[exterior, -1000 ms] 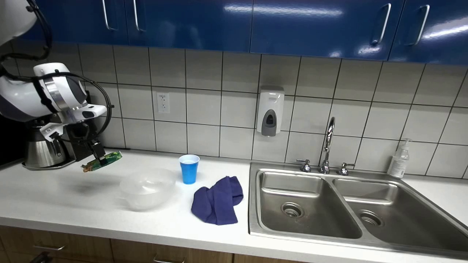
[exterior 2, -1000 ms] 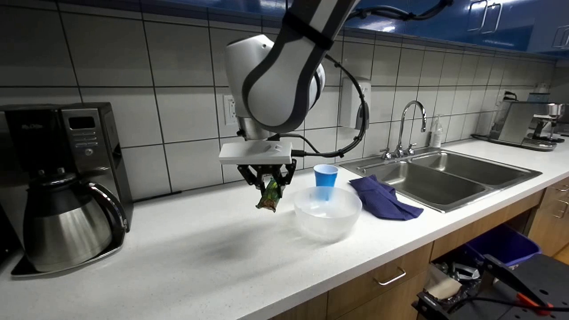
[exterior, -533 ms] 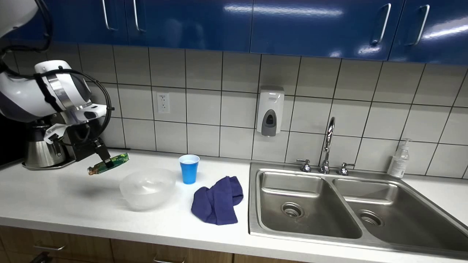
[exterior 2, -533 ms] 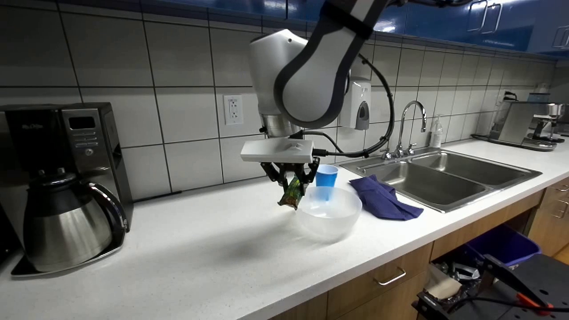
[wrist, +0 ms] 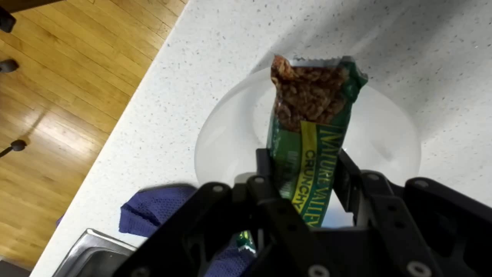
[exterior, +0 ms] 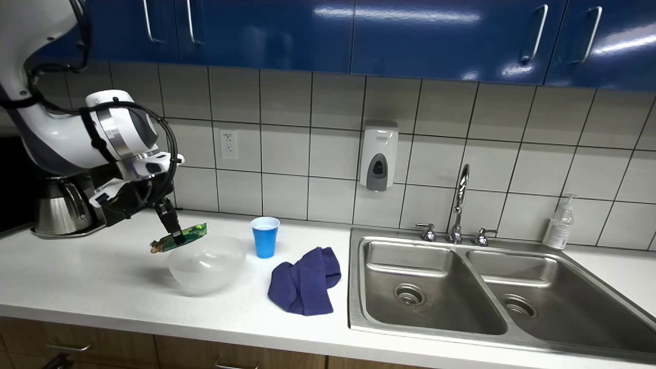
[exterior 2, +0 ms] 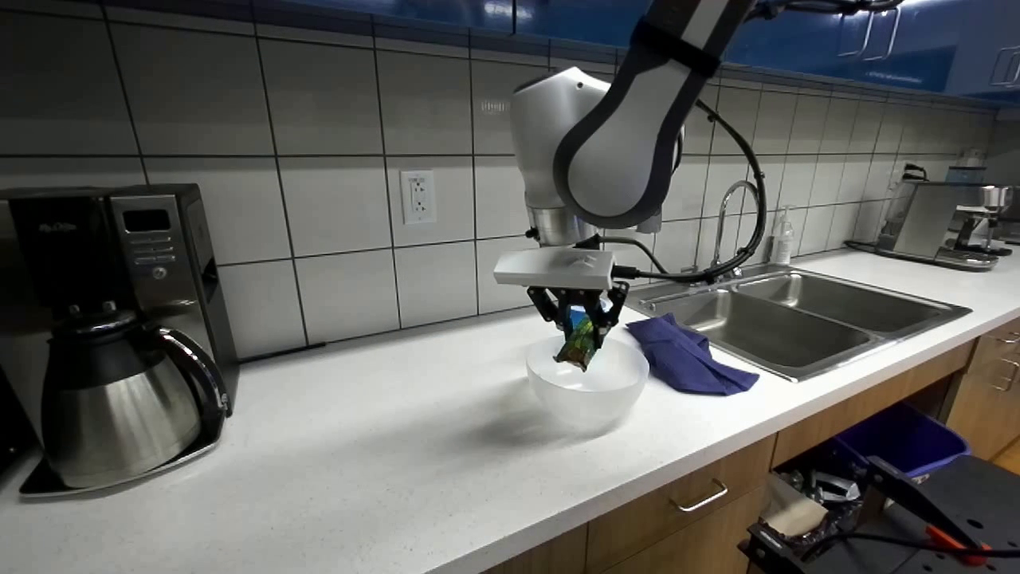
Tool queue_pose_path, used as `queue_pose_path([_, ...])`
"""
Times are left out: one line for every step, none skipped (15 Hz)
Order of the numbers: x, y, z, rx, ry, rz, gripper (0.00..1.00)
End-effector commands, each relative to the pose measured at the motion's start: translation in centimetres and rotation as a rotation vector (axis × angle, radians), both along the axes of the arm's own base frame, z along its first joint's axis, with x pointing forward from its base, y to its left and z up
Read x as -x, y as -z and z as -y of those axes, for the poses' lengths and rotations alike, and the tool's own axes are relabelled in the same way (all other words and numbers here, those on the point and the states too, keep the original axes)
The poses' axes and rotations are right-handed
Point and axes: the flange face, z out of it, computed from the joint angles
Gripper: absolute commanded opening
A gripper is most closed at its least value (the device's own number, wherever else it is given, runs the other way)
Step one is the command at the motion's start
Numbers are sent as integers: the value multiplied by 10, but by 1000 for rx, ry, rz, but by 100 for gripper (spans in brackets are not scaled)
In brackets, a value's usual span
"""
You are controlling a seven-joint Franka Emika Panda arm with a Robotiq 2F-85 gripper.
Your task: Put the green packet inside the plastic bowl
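Observation:
The green packet (wrist: 313,111) is a Nature Valley bar wrapper, also visible in both exterior views (exterior: 195,233) (exterior 2: 577,351). My gripper (wrist: 303,165) is shut on it, with a finger on each side. The packet is tilted, its brown-printed end lower in the exterior views. The plastic bowl (exterior 2: 587,405) is frosted, upright and open on the counter; it also shows in an exterior view (exterior: 207,271) and under the packet in the wrist view (wrist: 230,134). My gripper (exterior 2: 590,325) holds the packet over the bowl's opening, near rim height. Whether packet and rim touch is unclear.
A blue cup (exterior: 265,238) stands behind the bowl, partly hidden by the gripper in an exterior view. A purple cloth (exterior: 305,284) lies between bowl and sink (exterior: 356,297). A coffee maker (exterior 2: 163,247) stands at the counter's far end, by the tiled wall (exterior 2: 343,207).
My gripper has carried the packet sideways along the counter toward the sink, from beside the bowl to over it. The grip stays shut. Bowl, cup and cloth have not moved.

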Motion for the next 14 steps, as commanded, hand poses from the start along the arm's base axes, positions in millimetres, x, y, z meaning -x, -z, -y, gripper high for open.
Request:
queue_pose_path([-2, -1, 28, -27, 14, 4, 16])
queue_pose_path([-4, 0, 34, -29, 16, 2, 16])
queue_pose_path([-7, 2, 39, -30, 14, -4, 16])
queue_pose_path([-10, 4, 42, -28, 7, -12, 16])
queue_pose_path([-11, 7, 45, -31, 1, -20, 16])
queue_pose_path([-12, 10, 48, -34, -5, -26, 16])
queue_pose_path([-14, 13, 49, -36, -11, -37, 16])
queue_pose_path([-15, 16, 50, -39, -19, -48, 16])
queue_pose_path([-17, 19, 52, -41, -27, -60, 16])
queue_pose_path([-18, 22, 53, -45, -30, -68, 16])
queue_pose_path([-20, 24, 54, -47, -36, -77, 16])
queue_pose_path([-22, 25, 54, -46, -41, -82, 16])
queue_pose_path([-24, 26, 55, -47, -47, -86, 16])
queue_pose_path([-26, 28, 55, -49, -52, -90, 16])
